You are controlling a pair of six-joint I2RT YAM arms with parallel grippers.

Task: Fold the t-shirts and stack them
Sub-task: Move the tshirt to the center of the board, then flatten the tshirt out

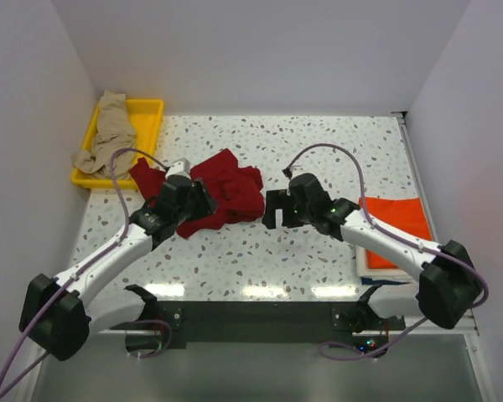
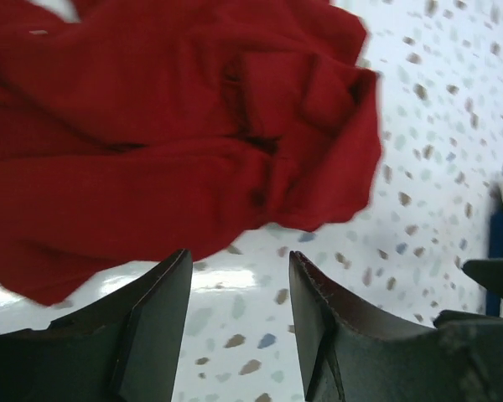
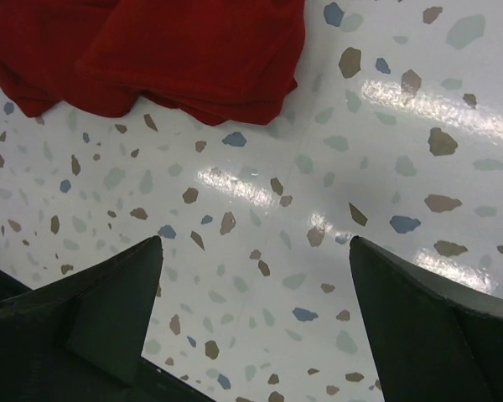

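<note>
The left gripper (image 1: 194, 203) has its jaws parted a little with nothing between them. In its wrist view the red shirt (image 2: 193, 126) lies at twelve o'clock, its crumpled hem just beyond the fingertips (image 2: 172, 276) and apparently not yet touched. The right gripper (image 1: 272, 209) is spread wide and empty over bare table (image 3: 318, 209). The shirt's edge (image 3: 176, 50) lies at eleven o'clock from it, near but apart.

In the top view the red shirt (image 1: 230, 188) is a rumpled heap mid-table between the two grippers. Its long axis runs roughly from ten to four o'clock. The left gripper sits at its near-left edge and is the closer. The right stands just off its four o'clock end.

I judge the next move to be spreading the shirt flat, each gripper pinching the edge on its own side.

The orange shirt (image 1: 398, 218) lies flat at three o'clock on what looks like a white one (image 1: 370, 258). The tan shirt (image 1: 113, 130) drapes over the tray (image 1: 151, 109) at ten o'clock.
</note>
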